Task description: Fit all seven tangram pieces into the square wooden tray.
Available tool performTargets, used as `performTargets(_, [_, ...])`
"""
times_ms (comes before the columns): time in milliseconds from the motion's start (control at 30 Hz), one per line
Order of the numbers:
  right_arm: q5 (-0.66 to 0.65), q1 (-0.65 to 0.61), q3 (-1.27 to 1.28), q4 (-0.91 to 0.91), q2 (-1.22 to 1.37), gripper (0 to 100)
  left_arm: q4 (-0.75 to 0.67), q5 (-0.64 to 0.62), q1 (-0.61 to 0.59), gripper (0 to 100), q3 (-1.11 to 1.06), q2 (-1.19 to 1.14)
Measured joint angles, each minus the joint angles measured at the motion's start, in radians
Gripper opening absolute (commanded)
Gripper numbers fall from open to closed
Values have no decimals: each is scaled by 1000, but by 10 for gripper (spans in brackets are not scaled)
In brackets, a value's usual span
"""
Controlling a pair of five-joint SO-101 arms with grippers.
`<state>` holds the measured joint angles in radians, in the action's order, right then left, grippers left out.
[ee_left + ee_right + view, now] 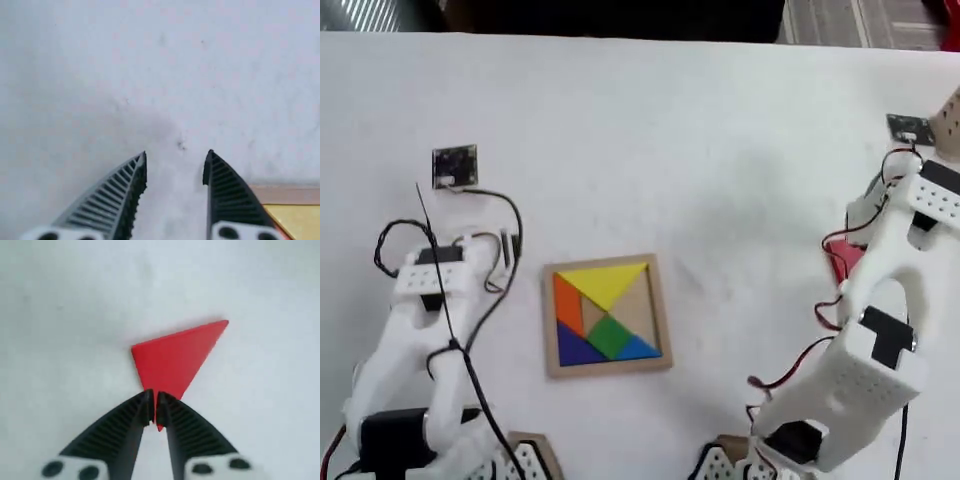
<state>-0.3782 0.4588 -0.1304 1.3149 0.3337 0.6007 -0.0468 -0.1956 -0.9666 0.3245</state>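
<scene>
The square wooden tray (605, 262) lies in the middle of the white table with a yellow triangle (605, 281), an orange piece (567, 300), a blue piece (575, 346), a green piece (610, 335) and a light blue piece (641, 347) in it; bare wood shows along its right side. A red triangle (172, 360) lies at the right, under the right arm (847, 262). My right gripper (155, 407) is shut above one corner of it. My left gripper (175, 162) stands open over bare table, left of the tray's corner (285, 192).
A small black circuit board (455, 167) with a cable lies behind the left arm. Another board (910, 128) sits at the far right edge. Loose wires trail around both arms. White table stretches beyond the tray.
</scene>
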Motion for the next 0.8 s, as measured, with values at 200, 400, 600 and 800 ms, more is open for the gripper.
performTargets(200, [218,-8,0,-9,0,19,0,0,0,199,0,0])
performTargets(400, [199,-15,74,-204,41,18,0,0,0,199,0,0])
performTargets(600, [115,-14,95,-242,127,18,0,0,0,199,0,0])
performTargets(800, [-28,-8,80,-160,158,18,0,0,0,199,0,0])
